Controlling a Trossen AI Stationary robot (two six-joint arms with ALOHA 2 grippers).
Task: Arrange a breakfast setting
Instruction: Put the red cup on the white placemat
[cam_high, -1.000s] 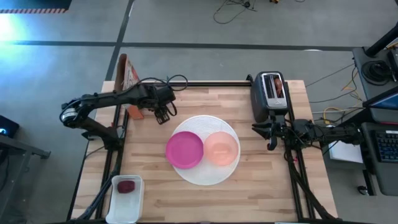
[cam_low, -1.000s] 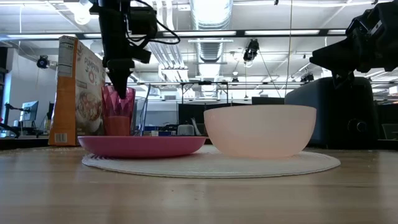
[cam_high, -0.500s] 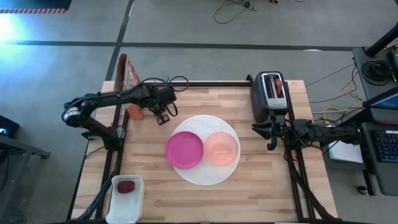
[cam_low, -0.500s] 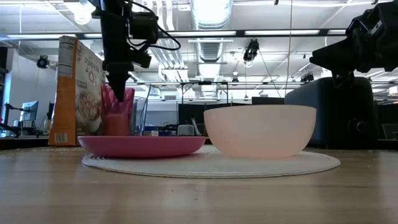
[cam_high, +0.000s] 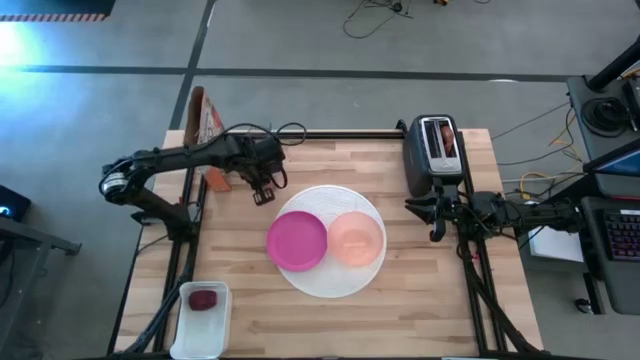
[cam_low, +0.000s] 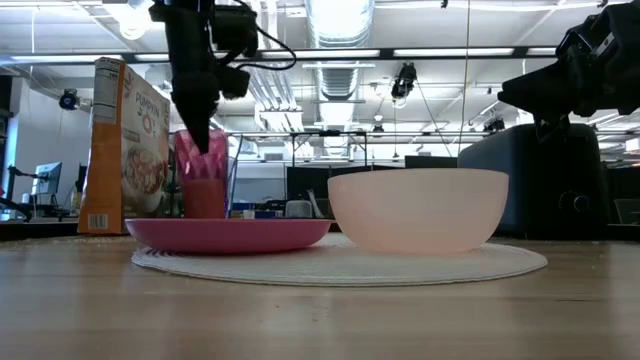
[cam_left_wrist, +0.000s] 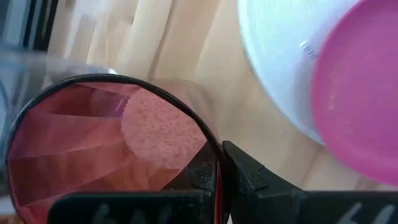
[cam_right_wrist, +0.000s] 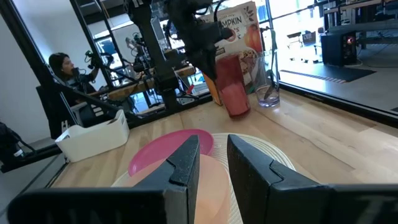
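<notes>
- While the left gripper (cam_left_wrist: 217, 180) has its fingers pinched on the rim of the pink tumbler (cam_low: 201, 172), the tumbler hangs tilted near the cereal box (cam_low: 128, 145), clear of the surface (cam_high: 430, 290).
- On the big round white plate (cam_high: 325, 283) sit the smaller magenta plate (cam_high: 297, 240) and the pale pink bowl (cam_high: 355, 238), side by side.
- Beside the toaster (cam_high: 433, 150), the right gripper (cam_right_wrist: 212, 155) waits, its fingers slightly apart and holding nothing.
- A dark red round fruit (cam_high: 204, 298) lies in a white tray (cam_high: 190, 325) at the surface's corner.

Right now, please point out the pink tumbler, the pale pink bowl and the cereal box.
pink tumbler (cam_low: 202, 180), low view, side wall.
pale pink bowl (cam_low: 418, 210), low view, outer wall.
cereal box (cam_low: 125, 150), low view, printed front.
</notes>
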